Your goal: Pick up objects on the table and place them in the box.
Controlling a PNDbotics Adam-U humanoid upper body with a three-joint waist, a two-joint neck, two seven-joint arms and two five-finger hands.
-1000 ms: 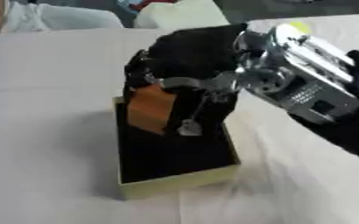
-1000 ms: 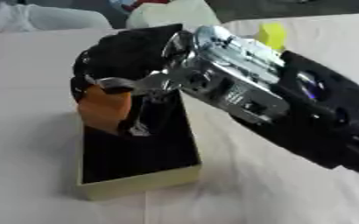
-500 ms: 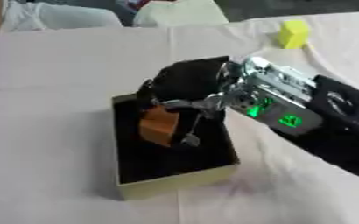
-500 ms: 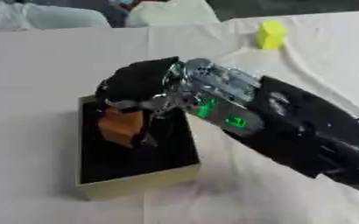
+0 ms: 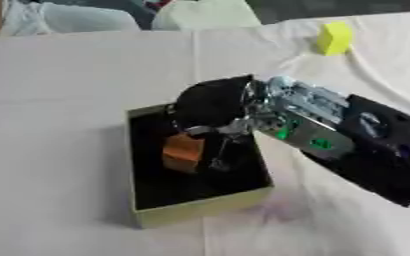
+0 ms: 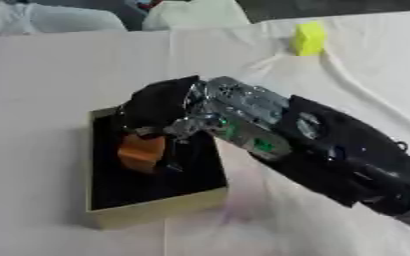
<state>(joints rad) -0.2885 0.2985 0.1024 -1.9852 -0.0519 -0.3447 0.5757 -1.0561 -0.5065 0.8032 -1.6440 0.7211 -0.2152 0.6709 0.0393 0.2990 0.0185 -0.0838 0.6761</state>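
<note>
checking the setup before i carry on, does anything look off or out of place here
Nothing looks damaged or spilled. The right hand holds an orange block, tilted, over the dark inside of the box. A yellow block sits apart near the table's far edge, and the cloth is creased near it.

Block (image 5: 183, 152) in box (image 5: 200, 210); cube (image 5: 334, 38) far right.

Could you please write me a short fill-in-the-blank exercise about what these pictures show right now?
1. The right hand holds a block coloured ____.
2. That block is over the dark inside of the ____.
3. The block at the table's far side is ____.
4. The only robot hand in view is the ____ one.

Missing words: orange; box; yellow; right
</note>
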